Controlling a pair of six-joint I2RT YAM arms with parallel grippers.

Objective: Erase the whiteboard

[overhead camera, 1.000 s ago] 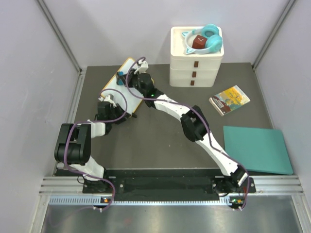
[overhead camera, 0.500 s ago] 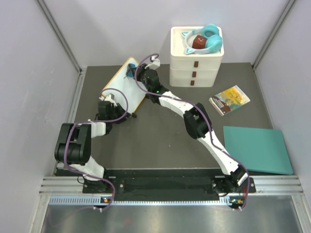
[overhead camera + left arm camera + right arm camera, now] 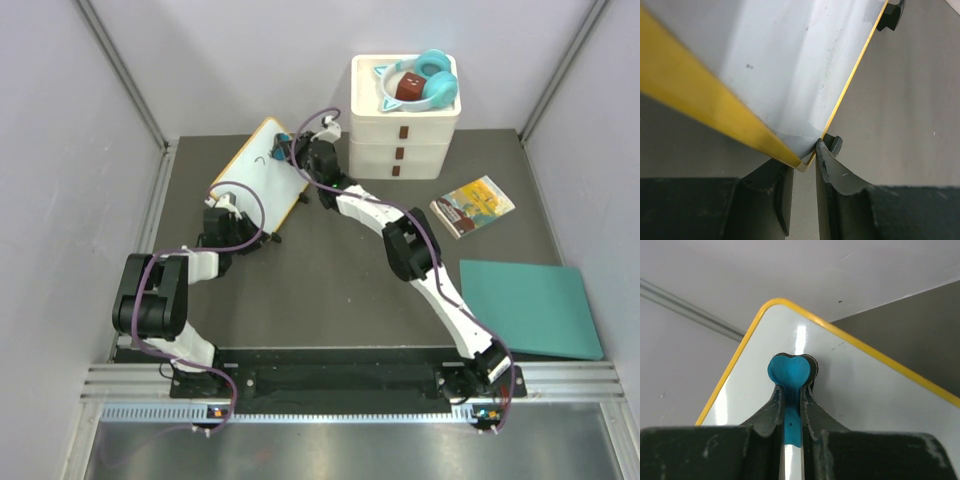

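Observation:
The whiteboard (image 3: 255, 175), white with a yellow rim, stands tilted at the back left of the dark table. A small black mark (image 3: 262, 158) shows near its upper part. My left gripper (image 3: 221, 207) is shut on the board's near lower corner; in the left wrist view that yellow corner (image 3: 805, 161) sits pinched between the fingers (image 3: 832, 172). My right gripper (image 3: 289, 143) is at the board's far right edge, shut on a blue heart-shaped eraser (image 3: 790, 371) pressed against the white surface (image 3: 865, 395).
A white drawer unit (image 3: 404, 135) with teal headphones (image 3: 428, 80) on top stands just right of the board. A colourful book (image 3: 472, 206) lies further right, and a flat teal sheet (image 3: 530, 305) lies at the near right. Grey walls enclose the table.
My right gripper has swept the blue eraser across the board from its left middle toward the far right edge, uncovering more white surface. The left arm has stayed put.

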